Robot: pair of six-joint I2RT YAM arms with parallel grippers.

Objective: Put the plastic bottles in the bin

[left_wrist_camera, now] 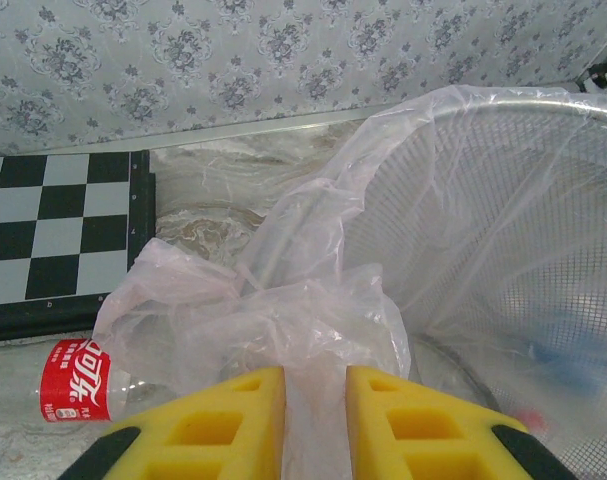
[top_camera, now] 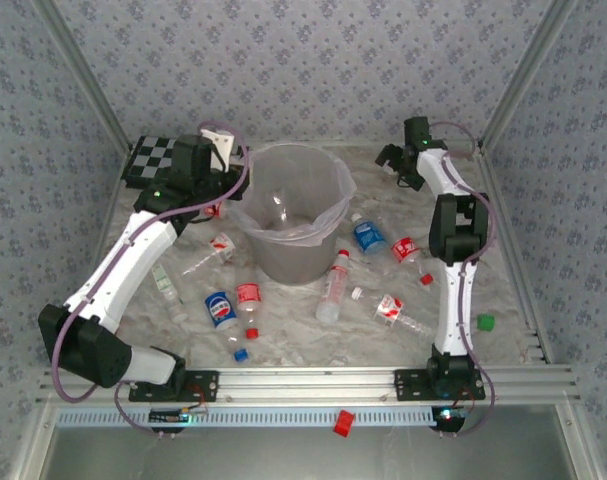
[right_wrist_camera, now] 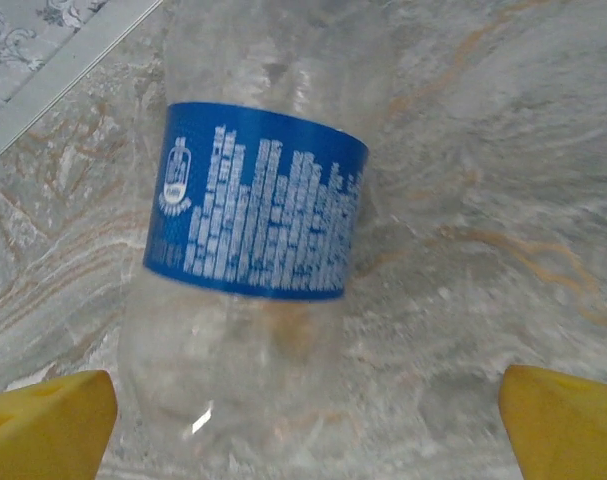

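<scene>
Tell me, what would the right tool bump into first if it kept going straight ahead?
The right tool, wide open, would probably meet the clear blue-labelled bottle lying on the table just ahead.

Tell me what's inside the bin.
A clear bag lines the bin. Something clear, likely a bottle, lies at the bottom. The bag's folds hide the rest of the floor.

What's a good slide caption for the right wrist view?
Open right claw hovering over a clear blue-labelled plastic bottle lying on the marbled table.
</scene>
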